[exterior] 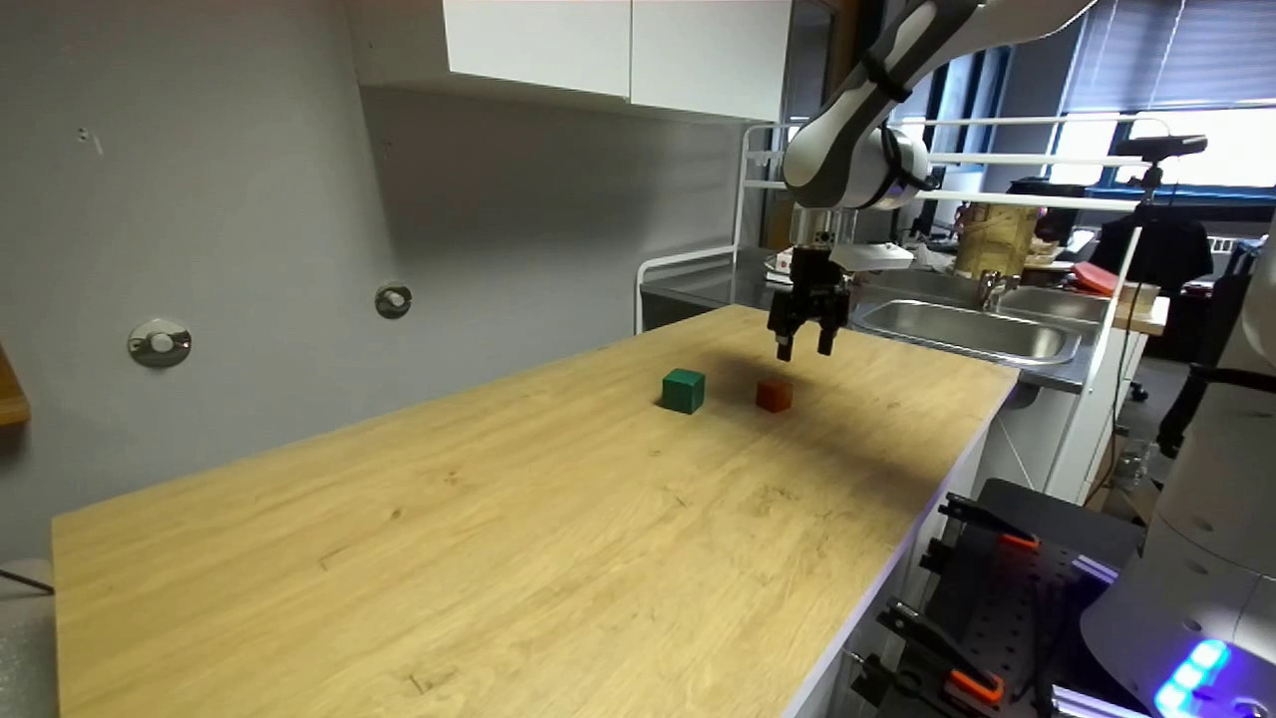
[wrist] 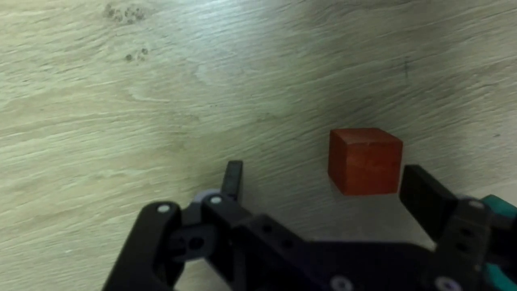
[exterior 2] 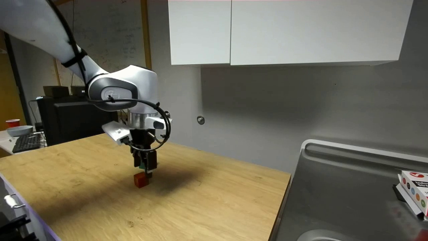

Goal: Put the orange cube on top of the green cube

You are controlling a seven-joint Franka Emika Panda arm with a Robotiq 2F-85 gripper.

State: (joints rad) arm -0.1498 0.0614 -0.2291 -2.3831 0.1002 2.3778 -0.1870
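The orange cube (exterior: 774, 395) sits on the wooden tabletop; it also shows in an exterior view (exterior 2: 141, 180) and in the wrist view (wrist: 370, 165). The green cube (exterior: 684, 391) stands on the tabletop a short way from it. In an exterior view the green cube (exterior 2: 142, 165) is mostly hidden behind the gripper. In the wrist view only parts of the green cube (wrist: 500, 206) show at the right edge, behind a finger. My gripper (exterior: 805, 349) is open and empty above the tabletop, near the orange cube. In the wrist view the gripper (wrist: 322, 171) has the orange cube nearer its right finger.
The wooden tabletop (exterior: 449, 558) runs along a grey wall. A metal sink (exterior: 967, 329) and a white rail (exterior: 688, 259) lie beyond its far end. White cupboards (exterior 2: 287, 31) hang above. A box (exterior 2: 416, 187) lies on the dark counter (exterior 2: 341, 197).
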